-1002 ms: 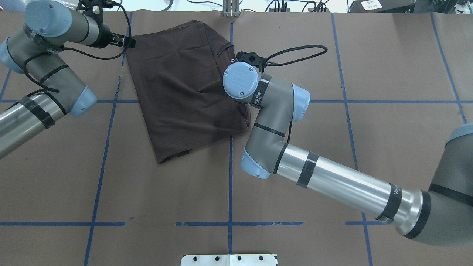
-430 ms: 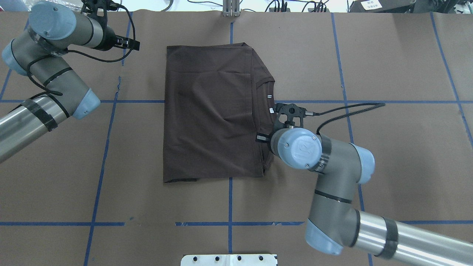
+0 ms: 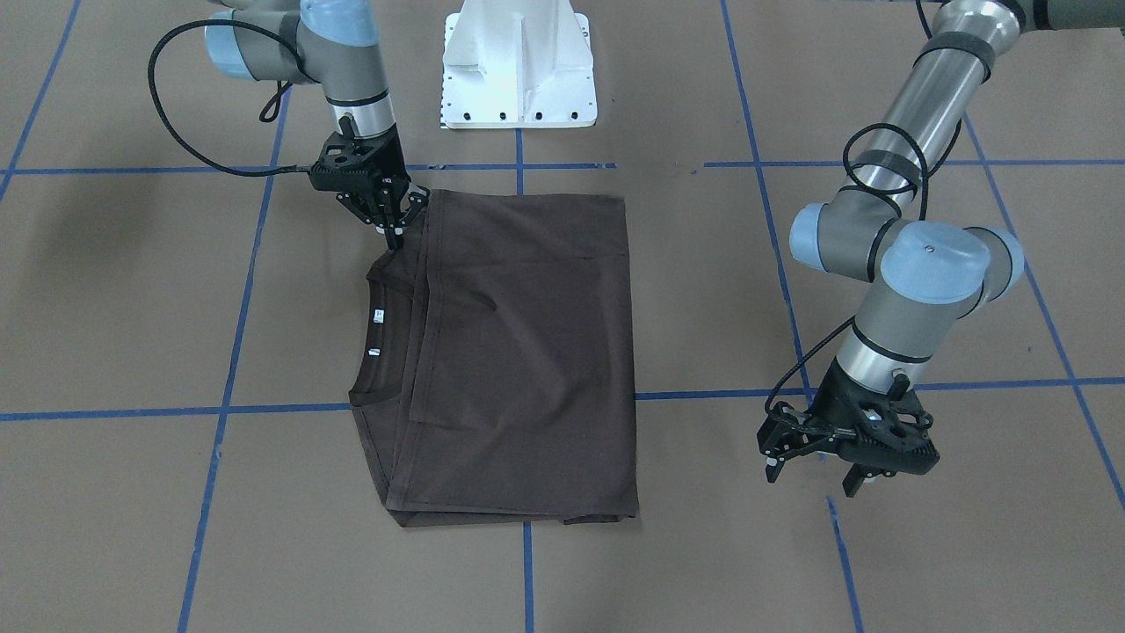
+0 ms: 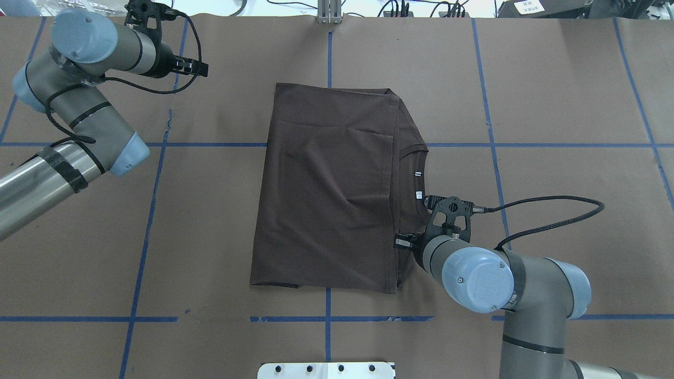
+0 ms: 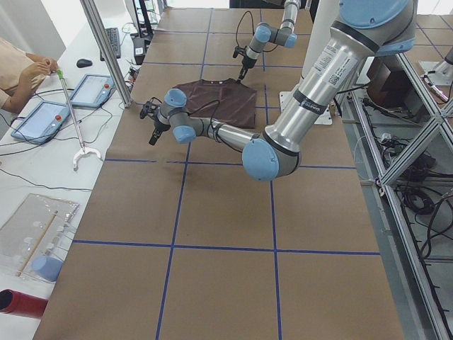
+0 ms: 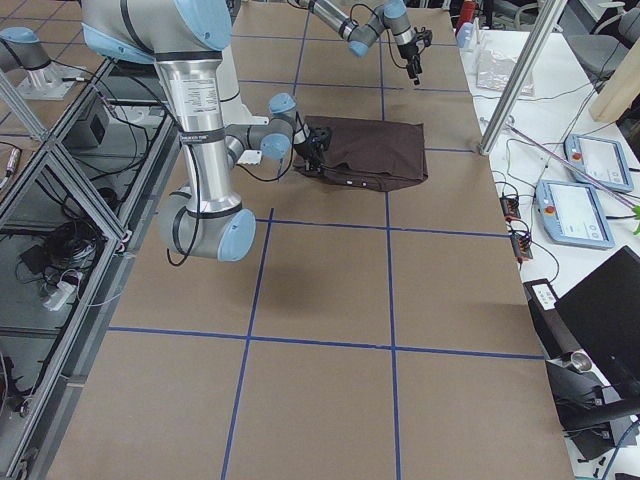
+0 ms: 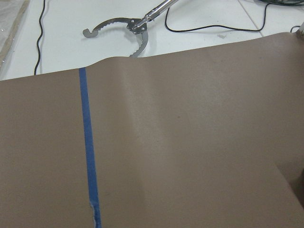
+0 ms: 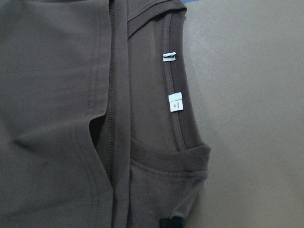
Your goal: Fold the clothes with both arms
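Observation:
The dark brown T-shirt lies folded flat mid-table, with its collar and white neck tags toward my right arm. It also shows in the front view and fills the right wrist view. My right gripper is shut on the shirt's shoulder edge beside the collar, at the corner nearest my base. In the overhead view the right gripper is plainly visible beside its wrist. My left gripper is open and empty, hovering above bare table well apart from the shirt; it also shows in the overhead view.
The white pedestal base stands at the table's near edge. Blue tape lines grid the brown table cover. A metal reacher tool lies on the white bench beyond the far edge. Tablets and a metal post stand on the operators' side.
The shirt has been dragged rightward and toward my base, turning square to the grid, with my right gripper holding its shoulder edge. My left arm has shifted slightly right.

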`<action>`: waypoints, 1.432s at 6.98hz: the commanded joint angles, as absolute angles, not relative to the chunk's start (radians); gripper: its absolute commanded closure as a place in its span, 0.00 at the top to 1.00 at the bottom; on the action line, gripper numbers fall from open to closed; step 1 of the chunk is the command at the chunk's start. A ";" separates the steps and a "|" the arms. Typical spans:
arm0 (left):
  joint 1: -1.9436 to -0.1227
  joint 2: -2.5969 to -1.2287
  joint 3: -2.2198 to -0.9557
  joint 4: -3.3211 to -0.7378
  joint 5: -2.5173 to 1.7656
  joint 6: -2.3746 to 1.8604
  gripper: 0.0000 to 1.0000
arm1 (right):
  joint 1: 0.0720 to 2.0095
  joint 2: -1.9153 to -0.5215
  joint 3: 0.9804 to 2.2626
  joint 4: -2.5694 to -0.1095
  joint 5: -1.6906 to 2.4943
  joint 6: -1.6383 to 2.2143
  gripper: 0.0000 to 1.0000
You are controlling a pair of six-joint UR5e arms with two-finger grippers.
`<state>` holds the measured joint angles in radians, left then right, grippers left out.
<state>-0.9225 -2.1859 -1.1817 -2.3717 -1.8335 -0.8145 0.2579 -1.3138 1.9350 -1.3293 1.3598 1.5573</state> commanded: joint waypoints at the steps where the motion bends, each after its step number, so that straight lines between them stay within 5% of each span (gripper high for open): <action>1: -0.917 -2.186 -1.190 -2.372 -1.835 -0.819 1.00 | 0.232 -1.328 1.950 -1.328 1.345 1.559 0.99; 4: -0.878 -2.093 -1.334 -2.359 -1.842 -0.830 1.00 | 0.236 -1.397 2.108 -1.313 1.364 1.548 1.00; 8: -0.633 -1.799 -1.794 -2.361 -1.821 -1.263 1.00 | 0.236 -1.439 2.282 -1.310 1.382 1.580 1.00; 9: -0.539 -1.743 -1.883 -2.362 -1.746 -1.414 0.97 | 0.235 -1.436 2.295 -1.310 1.382 1.619 1.00; 10: -0.406 -1.721 -1.916 -2.359 -1.612 -1.616 0.72 | 0.236 -1.437 2.299 -1.293 1.382 1.629 1.00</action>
<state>-0.5504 -1.7687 -1.8414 -2.3608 -1.7395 -1.3912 0.2358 -1.4370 2.2860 -1.3059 1.3817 1.6063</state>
